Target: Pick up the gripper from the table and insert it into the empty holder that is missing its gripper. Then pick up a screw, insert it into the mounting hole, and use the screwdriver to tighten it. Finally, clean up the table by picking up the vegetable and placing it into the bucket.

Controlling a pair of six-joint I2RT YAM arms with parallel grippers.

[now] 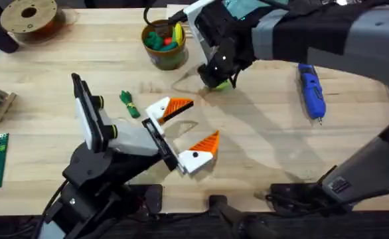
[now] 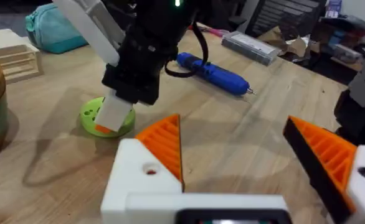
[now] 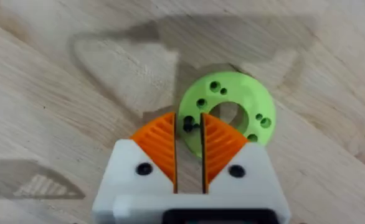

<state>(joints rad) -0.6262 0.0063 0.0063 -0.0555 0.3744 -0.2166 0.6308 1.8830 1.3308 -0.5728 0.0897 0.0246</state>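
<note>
Two arms: both in the overhead view, mine by their bases at the near edge.
Right gripper (image 3: 189,158): reaches to the far middle of the table; its orange pads (image 3: 159,144) stand nearly pressed together, a thin slit between, at the rim of the green ring (image 3: 235,102). Whether anything is pinched, I cannot tell.
Left gripper (image 1: 188,129): well above the table middle, spread wide, both white blocks carrying an orange fin, nothing between them.
Holder: I see no bare white block; in my judgement the insertion step looks done. Screw fastening I cannot confirm.
Screw: I judge the green ring may hold screws; too small to tell.
Screwdriver (image 1: 312,91): lies flat at the far right, well apart from both grippers, untouched.
Vegetable (image 1: 129,104): on the table just left of my left gripper, not yet cleared.
Bucket (image 1: 163,45): far middle, upright, just left of my right gripper, with coloured toys inside.
Left to do: by my reading, screw, tightening, clean-up.
</note>
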